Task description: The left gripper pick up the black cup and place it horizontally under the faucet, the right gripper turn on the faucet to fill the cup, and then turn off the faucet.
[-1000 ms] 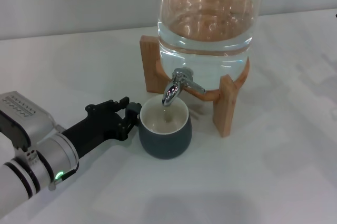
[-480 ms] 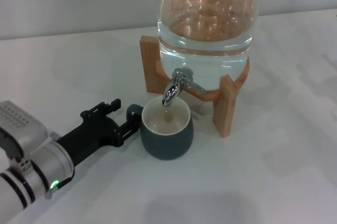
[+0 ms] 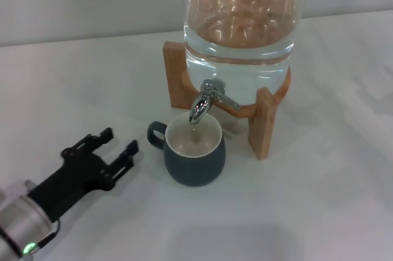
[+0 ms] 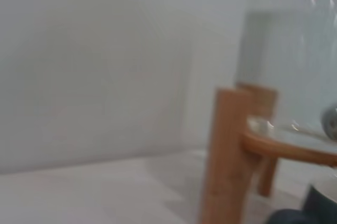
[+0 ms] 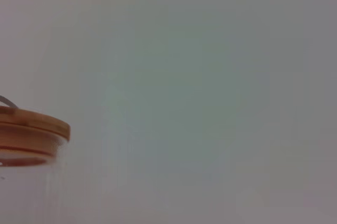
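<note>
The black cup [image 3: 194,150] stands upright on the white table directly under the faucet [image 3: 206,100], its handle pointing toward my left gripper. The faucet is a chrome tap on the glass jar [image 3: 241,34]. My left gripper [image 3: 116,142] is open and empty, a short way to the left of the cup's handle, not touching it. An edge of the cup also shows in the left wrist view [image 4: 321,203]. My right gripper is out of view.
The glass jar holds water and rests on a wooden stand [image 3: 264,123]. The stand's leg [image 4: 226,155] shows in the left wrist view. The jar's wooden lid [image 5: 31,134] shows in the right wrist view. A pale wall runs behind the white table [image 3: 319,199].
My left gripper has let go of the cup's handle, opened, and drawn back to the left and toward me. The cup has stayed under the faucet.
</note>
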`<action>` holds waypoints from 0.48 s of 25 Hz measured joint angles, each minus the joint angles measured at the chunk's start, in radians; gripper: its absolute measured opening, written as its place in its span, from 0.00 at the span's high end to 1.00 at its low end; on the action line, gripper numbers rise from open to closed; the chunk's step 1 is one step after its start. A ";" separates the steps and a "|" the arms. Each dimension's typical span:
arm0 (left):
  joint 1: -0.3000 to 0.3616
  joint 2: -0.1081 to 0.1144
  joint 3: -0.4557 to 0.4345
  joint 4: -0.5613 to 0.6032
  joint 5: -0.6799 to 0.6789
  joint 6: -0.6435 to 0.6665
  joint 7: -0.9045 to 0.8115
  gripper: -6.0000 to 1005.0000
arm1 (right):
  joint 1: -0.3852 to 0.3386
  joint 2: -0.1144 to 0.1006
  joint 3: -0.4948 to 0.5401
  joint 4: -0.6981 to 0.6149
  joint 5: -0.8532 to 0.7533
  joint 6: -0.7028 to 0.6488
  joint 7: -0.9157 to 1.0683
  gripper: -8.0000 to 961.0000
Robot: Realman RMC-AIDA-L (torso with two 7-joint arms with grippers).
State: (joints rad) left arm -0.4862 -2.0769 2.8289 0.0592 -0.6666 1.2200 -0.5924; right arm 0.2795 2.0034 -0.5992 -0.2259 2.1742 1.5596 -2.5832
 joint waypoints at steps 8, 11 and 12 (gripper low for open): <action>0.098 0.000 0.000 -0.120 -0.238 0.156 -0.057 0.37 | -0.103 -0.033 -0.032 -0.261 -0.163 -0.037 0.307 0.17; 0.119 0.001 0.000 -0.171 -0.333 0.197 -0.109 0.37 | -0.146 -0.033 -0.032 -0.441 -0.271 -0.034 0.500 0.17; 0.125 0.001 0.000 -0.187 -0.367 0.204 -0.126 0.37 | -0.156 -0.031 -0.032 -0.507 -0.315 -0.029 0.574 0.17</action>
State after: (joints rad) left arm -0.3613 -2.0758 2.8285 -0.1275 -1.0333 1.4242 -0.7181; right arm 0.1231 1.9723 -0.6310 -0.7334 1.8588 1.5311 -2.0088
